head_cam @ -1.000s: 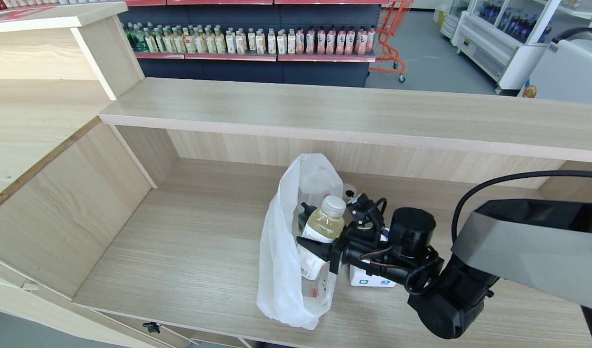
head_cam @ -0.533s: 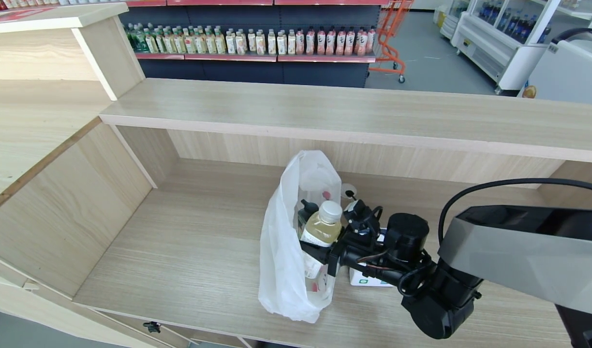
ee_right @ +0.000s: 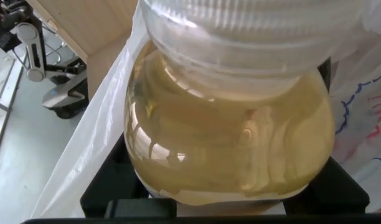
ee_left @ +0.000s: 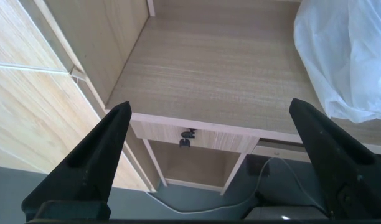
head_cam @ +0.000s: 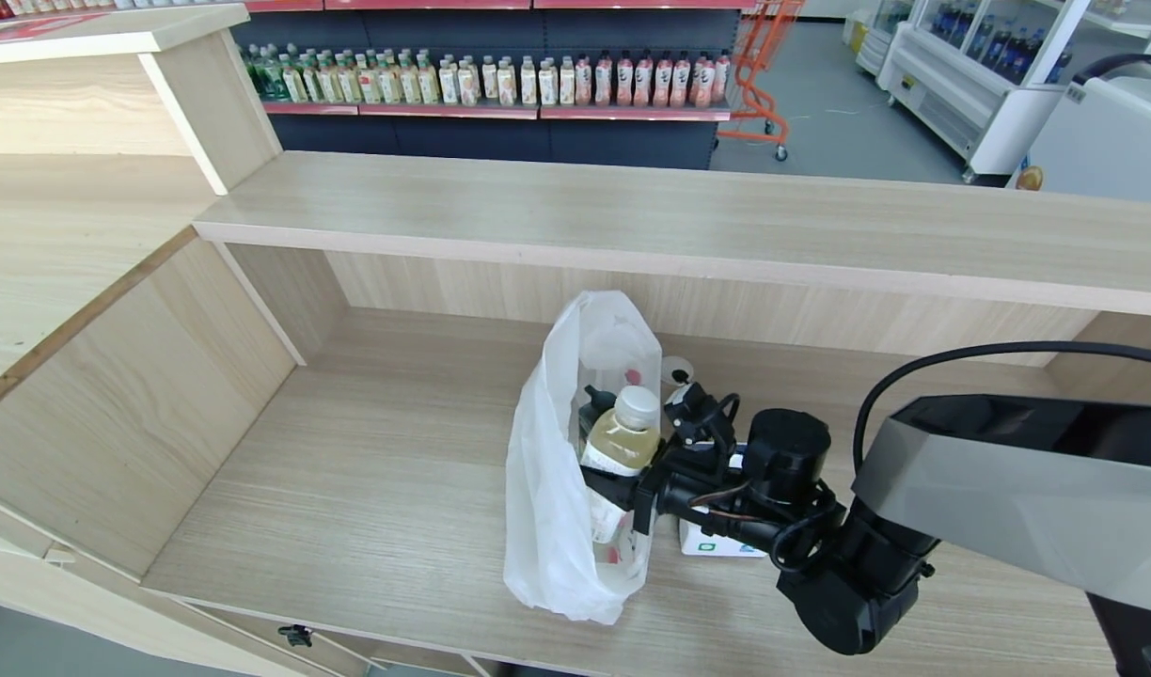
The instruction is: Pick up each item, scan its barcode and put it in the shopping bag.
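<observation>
Pale yellow drink fills the bottle that your right pincer has hold of. In the right wrist view its dark fingers press on opposite sides of the bottle, low on the body below the ribbed neck. They are closed only as far as the bottle's width lets them.

From the head view you can see the bottle standing roughly upright inside the open mouth of the white plastic shopping bag. Its white cap is up, and its label shows directly through the bag's open mouth. The bag stands on the lower wooden counter, and its rear flap rises higher than the bottle's cap. A white box lies flat on the counter just beside the bag, on your robot's right, partly hidden by the right arm.

Your left pincer is spread wide with nothing between its fingers. It hangs above the counter's front edge, and the bag's bulging side shows near one fingertip without touching it.

Behind the counter, rows of drink bottles line a store shelf.
</observation>
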{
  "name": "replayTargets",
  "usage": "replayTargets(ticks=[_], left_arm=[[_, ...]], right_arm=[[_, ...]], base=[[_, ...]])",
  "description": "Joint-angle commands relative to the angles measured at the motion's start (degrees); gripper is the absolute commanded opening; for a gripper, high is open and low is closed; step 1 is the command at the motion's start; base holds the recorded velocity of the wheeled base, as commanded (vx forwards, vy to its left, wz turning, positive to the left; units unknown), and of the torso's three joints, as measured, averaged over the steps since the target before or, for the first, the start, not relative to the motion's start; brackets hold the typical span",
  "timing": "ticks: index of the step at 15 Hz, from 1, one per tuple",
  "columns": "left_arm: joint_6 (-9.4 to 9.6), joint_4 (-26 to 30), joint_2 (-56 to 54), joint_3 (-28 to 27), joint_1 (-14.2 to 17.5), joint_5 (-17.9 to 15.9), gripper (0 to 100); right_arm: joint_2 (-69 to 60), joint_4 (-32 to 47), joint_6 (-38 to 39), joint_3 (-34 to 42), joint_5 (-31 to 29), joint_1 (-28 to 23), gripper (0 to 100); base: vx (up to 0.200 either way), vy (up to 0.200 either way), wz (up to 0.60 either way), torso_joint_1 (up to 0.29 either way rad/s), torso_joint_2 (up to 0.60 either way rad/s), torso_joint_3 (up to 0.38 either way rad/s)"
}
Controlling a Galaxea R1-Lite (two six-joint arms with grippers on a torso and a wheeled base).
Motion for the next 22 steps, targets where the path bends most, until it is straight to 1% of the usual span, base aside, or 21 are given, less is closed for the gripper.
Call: replayTargets(ticks=[1, 2, 3, 8, 10, 11, 13, 15, 18, 19, 20, 22], left_arm=[[-0.03, 0.00, -0.02, 0.00, -0.01, 0.00, 100], [-0.03, 0.00, -0.02, 0.00, -0.01, 0.00, 100], [-0.03, 0.00, -0.02, 0.00, -0.01, 0.00, 100], [-0.03, 0.00, -0.02, 0.00, -0.01, 0.00, 100], [-0.03, 0.00, -0.02, 0.00, -0.01, 0.00, 100], [-0.03, 0.00, -0.02, 0.00, 0.08, 0.00, 100], [-0.03, 0.00, -0.02, 0.00, -0.01, 0.00, 100], [0.06, 0.00, -0.02, 0.00, -0.01, 0.00, 100], [-0.03, 0.00, -0.02, 0.00, -0.01, 0.00, 100], [-0.03, 0.00, -0.02, 0.00, 0.08, 0.00, 100], [0.06, 0.00, -0.02, 0.00, 0.08, 0.00, 100], [-0.03, 0.00, -0.02, 0.00, -0.01, 0.00, 100]], right_arm=[[-0.51, -0.62, -0.18, 0.03, 0.10, 0.04, 0], [-0.51, -0.62, -0.35, 0.29, 0.18, 0.04, 0], [-0.51, -0.62, -0.44, 0.29, 0.10, 0.04, 100], [-1.92, -0.53, 1.23, 0.46, 0.18, 0.66, 100], [-3.23, -0.53, 3.95, 0.46, 0.10, 1.19, 100], [-4.73, -0.45, 7.03, 0.55, 0.10, 1.36, 100], [-7.01, -0.45, 10.28, 0.73, 0.01, 1.36, 100], [-11.06, -0.45, 13.53, 3.80, -0.17, 1.01, 100], [-20.99, 0.34, 16.61, 12.95, -0.17, -0.57, 100], [-26.00, 3.07, 16.70, 16.37, -0.08, -1.19, 100], [-32.41, 7.99, 15.55, 19.71, -0.17, -2.06, 100], [-44.89, 17.92, 10.54, 24.11, -0.08, -4.79, 100]], base=[[0.000, 0.000, 0.00, 0.000, 0.00, 0.000], [0.000, 0.000, 0.00, 0.000, 0.00, 0.000], [0.000, 0.000, 0.00, 0.000, 0.00, 0.000], [0.000, 0.000, 0.00, 0.000, 0.00, 0.000], [0.000, 0.000, 0.00, 0.000, 0.00, 0.000], [0.000, 0.000, 0.00, 0.000, 0.00, 0.000], [0.000, 0.000, 0.00, 0.000, 0.00, 0.000], [0.000, 0.000, 0.00, 0.000, 0.00, 0.000], [0.000, 0.000, 0.00, 0.000, 0.00, 0.000], [0.000, 0.000, 0.00, 0.000, 0.00, 0.000], [0.000, 0.000, 0.00, 0.000, 0.00, 0.000], [0.000, 0.000, 0.00, 0.000, 0.00, 0.000]])
